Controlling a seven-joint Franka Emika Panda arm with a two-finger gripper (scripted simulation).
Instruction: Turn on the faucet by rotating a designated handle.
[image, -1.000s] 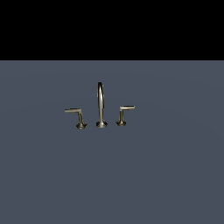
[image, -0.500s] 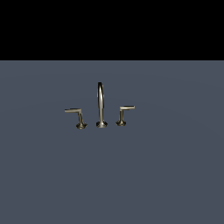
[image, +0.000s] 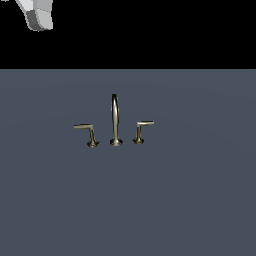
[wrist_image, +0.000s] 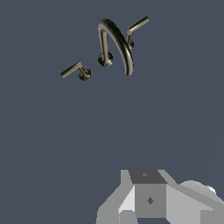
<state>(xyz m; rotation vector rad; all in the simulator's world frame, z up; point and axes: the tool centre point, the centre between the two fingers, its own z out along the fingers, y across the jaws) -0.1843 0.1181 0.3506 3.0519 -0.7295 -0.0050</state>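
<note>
The brass faucet stands on the grey-blue surface, its tall arched spout (image: 115, 120) in the middle. The designated handle (image: 85, 128), with the longer bar and slanted stem, is on the exterior view's left of the spout. The shorter-bar handle (image: 142, 126) is on the right. The wrist view shows the spout (wrist_image: 117, 41), the designated handle (wrist_image: 71, 69) and the other handle (wrist_image: 137, 25) far ahead. Grey parts of my gripper (wrist_image: 148, 192) fill that view's lower edge, well away from the faucet. I cannot make out how its jaws stand.
A white and grey part of the arm (image: 37, 15) shows at the exterior view's upper left corner, against the black background. The flat grey-blue surface (image: 190, 200) stretches around the faucet on all sides.
A piece of the arm has come into the exterior view's upper left corner. The faucet and both handles stand as before.
</note>
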